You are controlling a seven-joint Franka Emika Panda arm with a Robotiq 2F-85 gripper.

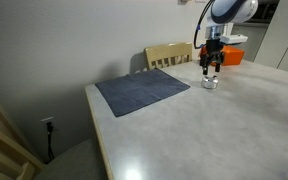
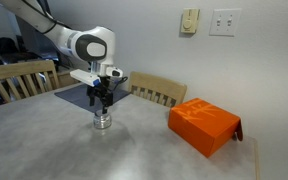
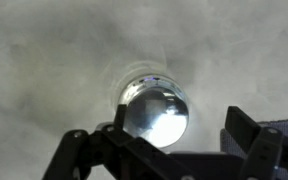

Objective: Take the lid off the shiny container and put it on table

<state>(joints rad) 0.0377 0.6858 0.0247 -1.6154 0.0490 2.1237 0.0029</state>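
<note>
Wrist view: the gripper [image 3: 156, 132] hangs directly over the shiny container [image 3: 154, 112], jaws apart and spread wider than the tin, one finger [image 3: 79, 155] on each side. It holds nothing, and contact cannot be confirmed. The lid [image 3: 156, 100] appears seated, not yet lifted. In both exterior views the shiny container [image 1: 210, 83] [image 2: 103, 121] stands on the bare table [image 1: 234, 125] near the edge backed by a chair [image 1: 169, 55], between the cloth mat [image 1: 142, 92] and the orange box [image 2: 204, 125]. The container sits nearer the left finger; centring would presumably let both fingers close evenly on the lid's rim. Bare tabletop alongside leaves room to set it down.
</note>
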